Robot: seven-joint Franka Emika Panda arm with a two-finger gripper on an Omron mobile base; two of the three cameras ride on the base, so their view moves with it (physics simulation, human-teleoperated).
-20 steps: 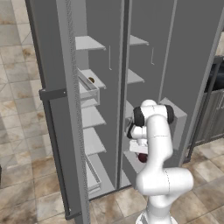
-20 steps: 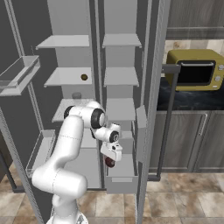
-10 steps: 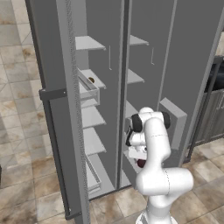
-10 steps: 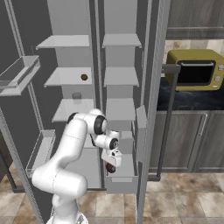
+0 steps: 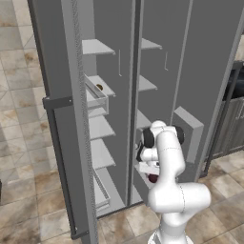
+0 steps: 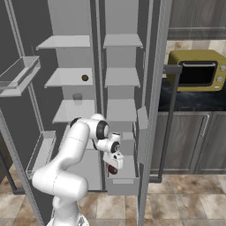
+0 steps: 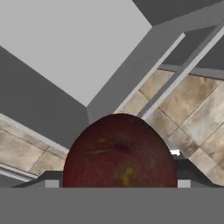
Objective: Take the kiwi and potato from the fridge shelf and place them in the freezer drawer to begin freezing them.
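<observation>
Right base view: the gripper (image 6: 113, 166) is seen low in front of the fridge, hanging just above the freezer drawer (image 6: 125, 182), which is pulled out at the foot of the right-hand column. A dark reddish round thing, taken to be the potato (image 6: 113, 169), is carried between the jaws; in the hand view the potato (image 7: 120, 151) bulks large right at the fingertips, with grey panels and the tiled floor beyond it. The jaws are set wide and are closed around the potato, so it is judged to be held and not yet released.

Well above the drawer, on a fridge shelf (image 6: 64, 78) in the left-hand column, a small brown thing is seen lying, judged to be the kiwi (image 6: 84, 78); from the left base view the kiwi (image 5: 99, 87) is found on the same shelf, behind a clear bin (image 5: 96, 97).

As for progress, the first item is judged to be at the point of delivery: it is carried over the drawer but not seen resting in it. Whether the potato touches the drawer floor cannot be told. Left to do are the release of the potato and then the whole fetching of the kiwi from its shelf down into the drawer.
</observation>
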